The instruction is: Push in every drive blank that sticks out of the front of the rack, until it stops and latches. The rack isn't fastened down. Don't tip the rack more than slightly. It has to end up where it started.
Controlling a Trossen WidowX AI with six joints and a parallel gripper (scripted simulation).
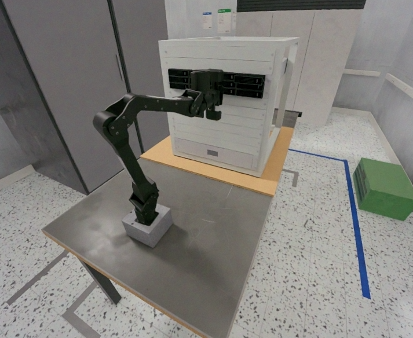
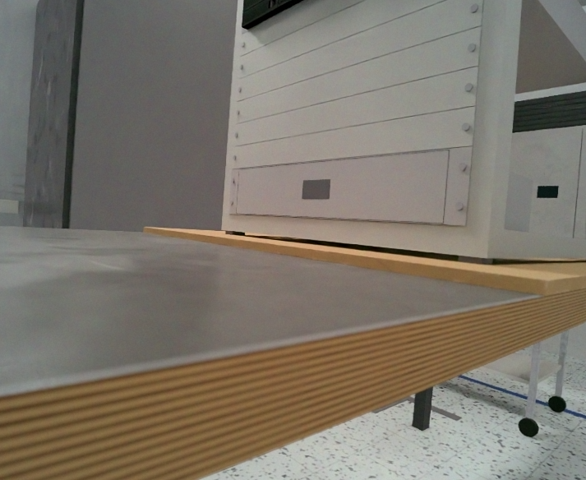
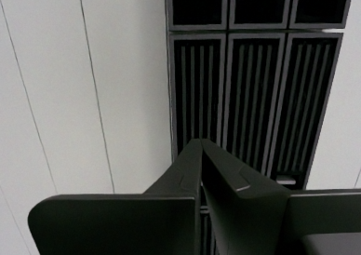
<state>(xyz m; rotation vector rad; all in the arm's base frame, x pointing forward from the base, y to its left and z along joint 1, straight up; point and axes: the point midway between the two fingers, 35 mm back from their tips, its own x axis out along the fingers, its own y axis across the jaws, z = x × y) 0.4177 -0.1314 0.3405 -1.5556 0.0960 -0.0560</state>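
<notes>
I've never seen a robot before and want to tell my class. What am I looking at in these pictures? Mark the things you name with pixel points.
The black thing is one robot arm, standing on a grey block [image 1: 146, 230] on a table. Its hand is a gripper [image 3: 199, 146], pinched shut and holding nothing. It is by the front of a big white rack [image 1: 217, 125] [image 2: 349, 123] with black drive blanks [image 1: 249, 86] [image 3: 197, 90]. The top picture looks down over everything. The exterior one looks low across the table. The wrist one looks past the gripper's fingers.
</notes>
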